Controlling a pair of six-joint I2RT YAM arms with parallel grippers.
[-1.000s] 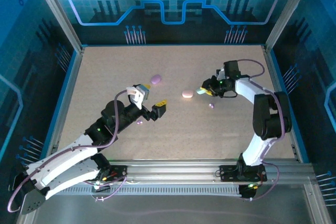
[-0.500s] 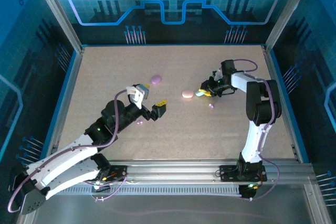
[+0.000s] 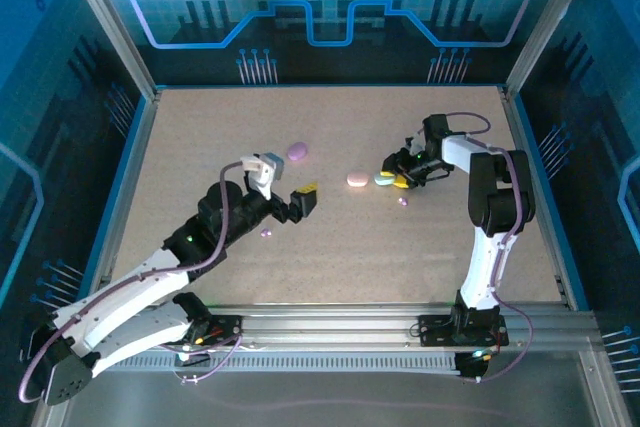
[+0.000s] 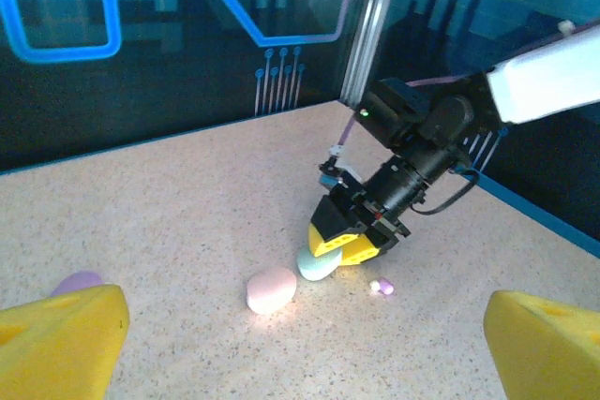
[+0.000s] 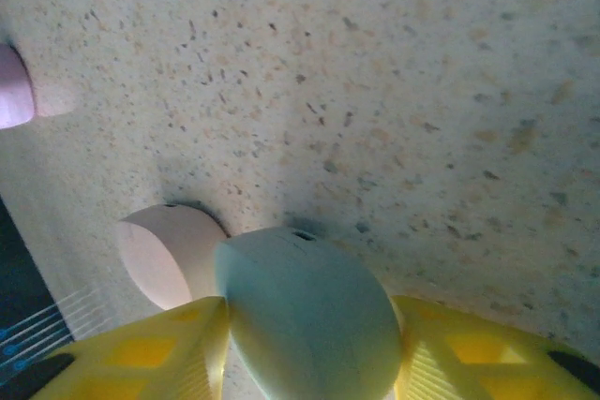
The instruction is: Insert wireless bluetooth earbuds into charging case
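Note:
A mint green case (image 3: 384,179) lies on the table between the yellow fingers of my right gripper (image 3: 398,180), which are opening to let it go. In the right wrist view the mint green case (image 5: 309,316) fills the gap in the right gripper (image 5: 309,348). A pink case (image 3: 357,179) sits right beside it, and a purple case (image 3: 297,151) lies farther left. One purple earbud (image 3: 403,201) rests just near of the right gripper, another (image 3: 266,233) beside the left arm. My left gripper (image 3: 288,179) hangs open and empty to the left of the cases.
In the left wrist view the pink case (image 4: 271,289), mint green case (image 4: 317,264) and purple earbud (image 4: 382,286) lie ahead under the right gripper (image 4: 342,245). Blue walls (image 3: 135,147) edge the speckled table (image 3: 400,267).
The right gripper has tipped down and set the mint green case on the table next to the pink case. The left arm has barely moved.

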